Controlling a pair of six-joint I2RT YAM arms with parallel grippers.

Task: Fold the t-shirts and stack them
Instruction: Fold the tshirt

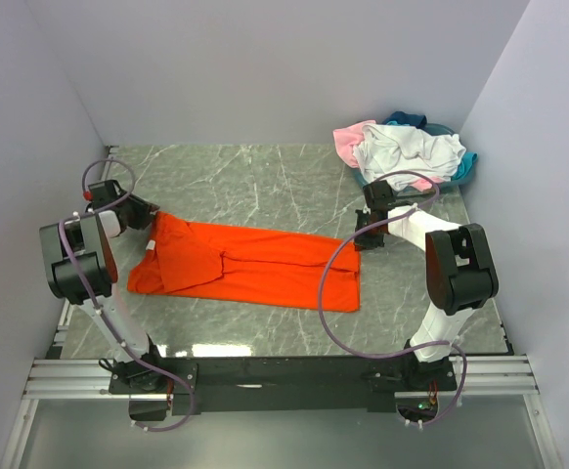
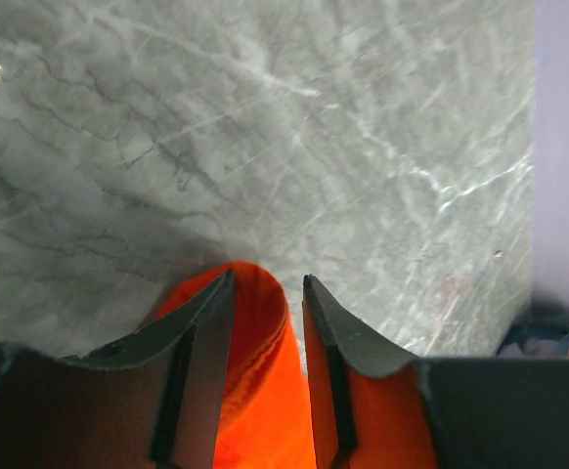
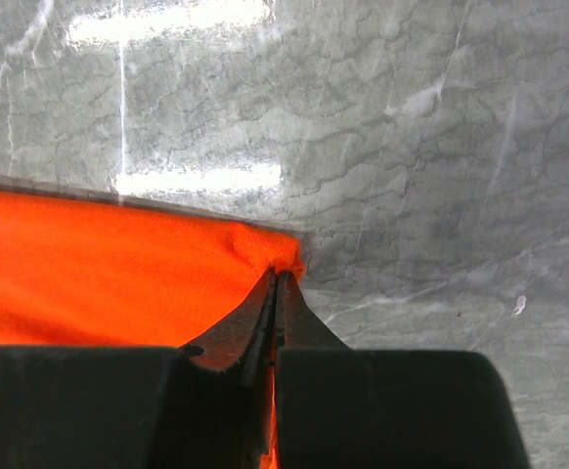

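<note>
Flat on the grey table (image 1: 265,176), folded lengthwise into a long strip: orange t-shirt (image 1: 255,264). At its left end, left gripper (image 1: 146,217), fingers parted, a soft fold of orange cloth loose between them. At its far right corner, right gripper (image 1: 363,234), squeezed tight on the cloth. Well away past that right corner, heaped together: white t-shirt (image 1: 407,151), pink t-shirt (image 1: 348,137), teal t-shirt (image 1: 412,120). Only from above: the whole shirt and the whole heap. Only from the left wrist: the gap between the fingers. Only from the right wrist: the pinched corner, up close.
</note>
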